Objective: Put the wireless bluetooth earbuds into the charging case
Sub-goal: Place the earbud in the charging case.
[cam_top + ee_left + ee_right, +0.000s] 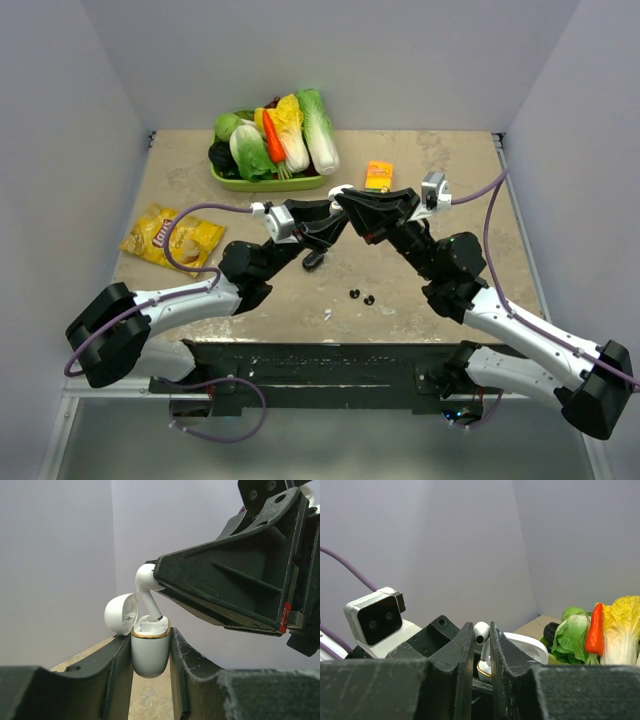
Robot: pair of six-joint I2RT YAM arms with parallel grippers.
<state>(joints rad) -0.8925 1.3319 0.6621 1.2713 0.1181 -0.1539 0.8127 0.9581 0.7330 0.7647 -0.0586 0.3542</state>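
While the white, gold-rimmed plastic charging case (149, 657) hangs above the middle of the table (450, 190), lid open, clamped in the left gripper (150, 642), the right gripper (481, 627) pinches one white stemmed earbud (145, 580), stem tip just inside a socket; seating remains. Two rounded black pieces (354, 293) and one white speck (328, 314) lie near the near edge, apparently still unplaced.

Beige stone-patterned tabletop (200, 180), green tray (262, 184) of toy vegetables (318, 130) at the far edge, yellow chip bag (170, 238) at the left, small orange packet (379, 176) just right of the tray, two tiny black rounded pieces (354, 294) near the front edge, white speck (328, 314) just beside them.
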